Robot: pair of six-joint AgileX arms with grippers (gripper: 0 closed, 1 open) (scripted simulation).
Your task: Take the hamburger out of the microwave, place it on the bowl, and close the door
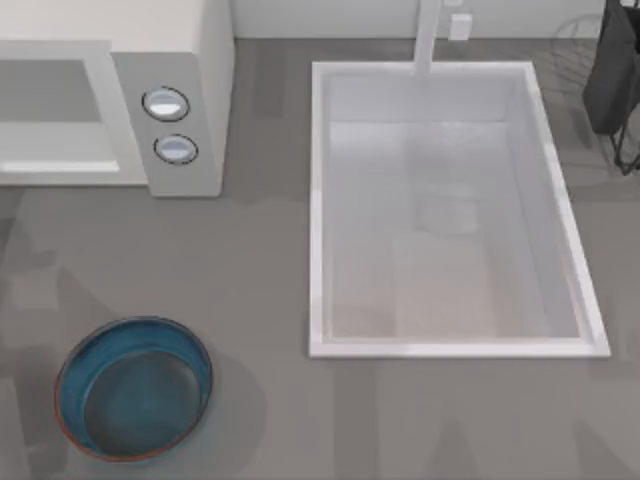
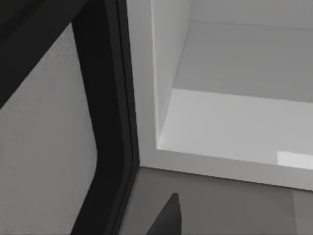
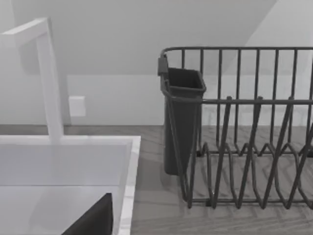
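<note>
A grey countertop holds a white sink, faucet and dark dish rack.

Soft, even light fills all three views, bright without harsh glare. In the top view, broad faint shadows lie across the grey bench, darkest around the bowl. The sink shows a pale washed sheen on its floor. In the left wrist view, a small bright patch gleams on the floor of the microwave cavity. In the right wrist view, the dish rack casts thin striped shadows.
</note>
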